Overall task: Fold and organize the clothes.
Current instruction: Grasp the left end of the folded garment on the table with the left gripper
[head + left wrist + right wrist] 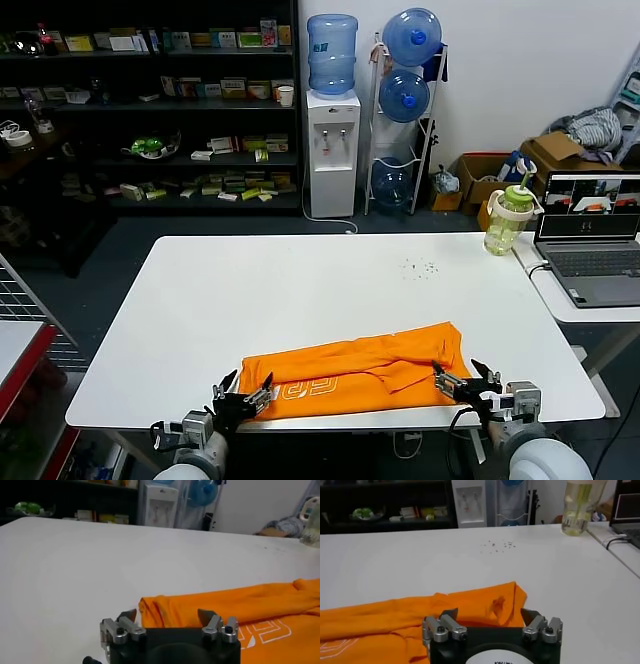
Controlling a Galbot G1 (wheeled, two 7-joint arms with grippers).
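The orange T-shirt point(365, 368) lies on the smooth white counter point(300, 290), near its front edge, folded into a long, flattened band of soft fabric with shallow creases and a rumpled upper right corner. Pale outlined lettering shows on its lower left part.

The left gripper point(244, 396) sits at the counter's front edge by the shirt's left end; in its wrist view its 2 dark, wedge-tipped fingers point(127, 616) stand wide apart with nothing between them, just short of the shirt's rounded corner. The right gripper point(466, 379) sits at the shirt's right end, its 2 fingers point(449, 615) likewise spread wide and empty, over the orange cloth edge. Each gripper has a black body with small silver metal brackets and screws.

Farther back on the counter lies a scatter of tiny dark specks point(420, 267). At the back right corner stands a translucent pale green bottle point(508, 218) with a straw, beside an open grey laptop point(590, 240) on an adjoining white surface.
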